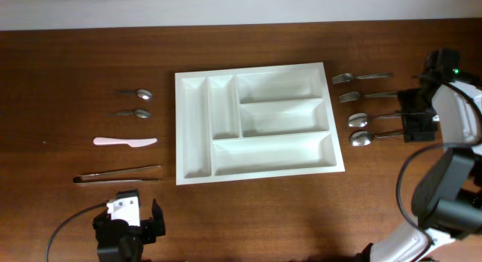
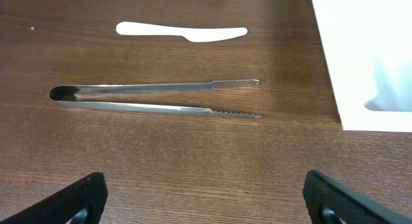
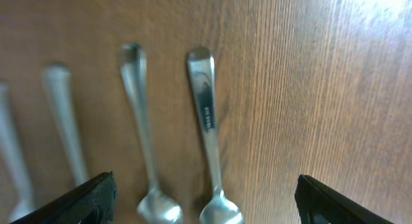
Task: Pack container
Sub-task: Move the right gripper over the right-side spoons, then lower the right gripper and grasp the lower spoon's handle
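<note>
Grippers over a dark brown wooden counter [image 1: 263, 217]. Left gripper [image 2: 209, 208]: fingers spread fully, holding nothing, facing a pair of long steel serrated tongs [image 2: 154, 97], with a strip of open wood between the fingertips and the tongs. Right gripper [image 3: 209, 201]: fingers spread wide, clasping nothing, hovering well above the handles of two steel spoons [image 3: 206, 121]. The large white rectangular plastic cutlery tray [image 1: 194, 126], all five compartments unfilled, lies mid-counter, well apart from both grippers. A flat white plastic knife [image 1: 124, 141] and the tongs lie left of the tray, with open wood along the tray's left edge.
</note>
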